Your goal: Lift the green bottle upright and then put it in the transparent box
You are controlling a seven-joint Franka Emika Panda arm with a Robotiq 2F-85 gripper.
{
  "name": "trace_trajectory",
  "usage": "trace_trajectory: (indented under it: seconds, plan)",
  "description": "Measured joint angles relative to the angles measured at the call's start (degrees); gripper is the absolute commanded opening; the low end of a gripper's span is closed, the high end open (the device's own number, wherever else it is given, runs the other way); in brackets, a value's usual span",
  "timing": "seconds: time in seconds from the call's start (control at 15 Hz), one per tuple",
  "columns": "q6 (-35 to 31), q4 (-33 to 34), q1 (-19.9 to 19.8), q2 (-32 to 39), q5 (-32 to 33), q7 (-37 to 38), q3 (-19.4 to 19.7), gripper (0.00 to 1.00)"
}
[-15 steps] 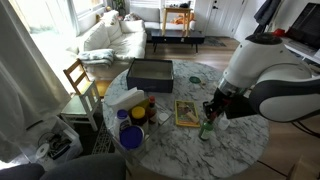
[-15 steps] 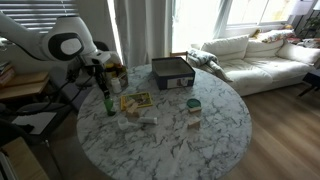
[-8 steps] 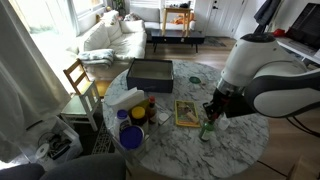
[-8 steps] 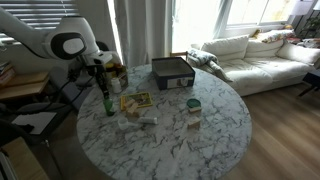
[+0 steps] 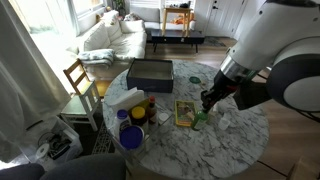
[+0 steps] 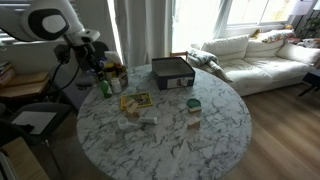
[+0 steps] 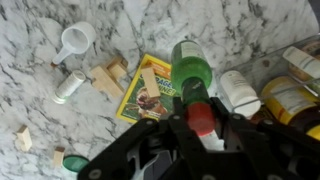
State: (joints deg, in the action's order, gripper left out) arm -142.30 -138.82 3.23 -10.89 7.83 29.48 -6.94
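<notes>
Green bottle [image 7: 190, 68] upright, pinched between the jaws, near marble table [image 6: 200, 140] rim, just beside yellow-framed card [image 7: 148, 92].

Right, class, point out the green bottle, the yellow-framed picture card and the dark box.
green bottle [image 7: 190, 68], wrist view, on its red top.
yellow-framed picture card [image 7: 140, 102], wrist view, on its picture.
dark box [image 5: 148, 85], in an exterior view, on its front wall.

A round white marble table [image 5: 235, 140] stands on a wooden floor [image 6: 290, 105]. Behind it, a pale sofa [image 6: 250, 50] sits under bright windows [image 6: 250, 12] that let in daylight. A wooden chair [image 5: 78, 78] stands just beside the table.
</notes>
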Motion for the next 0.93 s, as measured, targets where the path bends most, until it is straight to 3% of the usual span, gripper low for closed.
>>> trace_trajectory:
  seconds: [0.53, 0.93]
  plan:
    - [-0.18, 5.81, 4.46, -5.25, -3.86, -6.73, -4.36, 0.08]
    - [-6.16, 10.69, 4.6, 2.02, -3.94, -6.51, -6.13, 0.08]
